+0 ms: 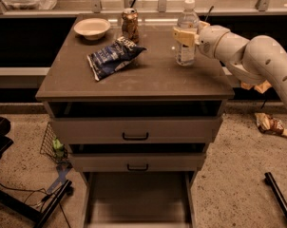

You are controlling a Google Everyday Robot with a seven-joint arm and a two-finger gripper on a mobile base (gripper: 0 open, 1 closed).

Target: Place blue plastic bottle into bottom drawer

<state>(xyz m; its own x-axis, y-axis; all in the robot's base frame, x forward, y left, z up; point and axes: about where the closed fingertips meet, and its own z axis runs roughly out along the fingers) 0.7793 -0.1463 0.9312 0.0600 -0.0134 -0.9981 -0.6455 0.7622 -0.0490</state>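
The blue plastic bottle (186, 13), clear with a white cap and a white-and-blue label, stands upright on the right rear of the cabinet top (148, 80). My gripper (182, 36) reaches in from the right and sits at the bottle's middle, at label height, against it. The bottle's base rests on the top. The bottom drawer (136, 198) is pulled out below the two upper drawers, showing a flat grey floor with nothing in it.
A brown patterned can (129, 24), a white bowl (91, 28) and a blue-and-white snack bag (112, 57) lie on the left half of the top. The two upper drawers (135, 129) are slightly ajar. Wrappers (271, 124) and cables lie on the floor.
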